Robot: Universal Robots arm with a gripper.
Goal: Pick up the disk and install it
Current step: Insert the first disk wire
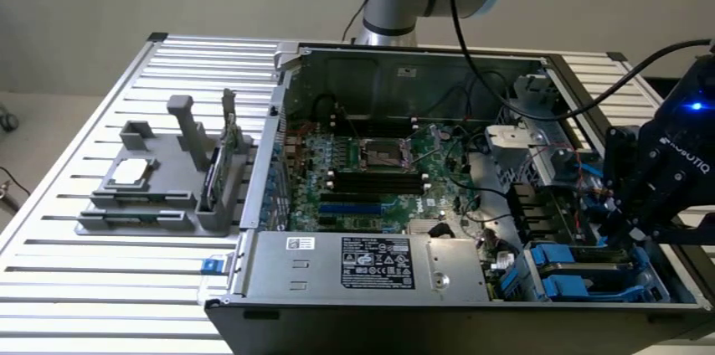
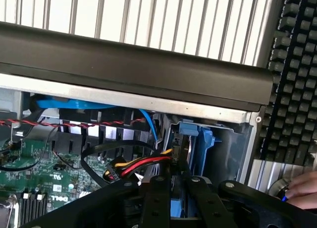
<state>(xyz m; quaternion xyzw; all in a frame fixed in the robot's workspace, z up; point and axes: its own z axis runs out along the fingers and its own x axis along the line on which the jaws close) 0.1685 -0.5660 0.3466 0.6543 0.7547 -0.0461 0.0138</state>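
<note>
Gripper [image 1: 621, 234] down inside the case [image 1: 391, 58], at the drive bay [image 1: 581, 275] in the corner toward the exterior view's right, just past the PSU [image 1: 374, 263]. Fingers [image 2: 156, 200] drawn close together, pinching a dark upright edge framed in blue: judged to be the disk [image 2: 179, 148], standing on edge in the blue carrier and partway down in the bay. Grip looks closed on it, though the contact faces are hidden behind the finger links.

Disk location: in the bay, beside the blue rails, right against the case's front wall. Seating depth not readable from either view.

Risks from here:
- Red/yellow/black power lead [image 2: 141, 164] runs right up to the disk's edge, touching or nearly so. Could get trapped between disk and bay, or dragged by the fingers.
- Blue SATA cable [image 2: 74, 104] loops just beside the bay; same snag risk.
- Tilt in the carrier would bind it on the rails; pushing through that could pop the grip or crack the plastic.
- Little clearance to the case wall; gripper body could scrape it.

Holder [image 1: 167, 179] on the tabletop [image 1: 79, 288], outside the case, well apart from the work.
</note>
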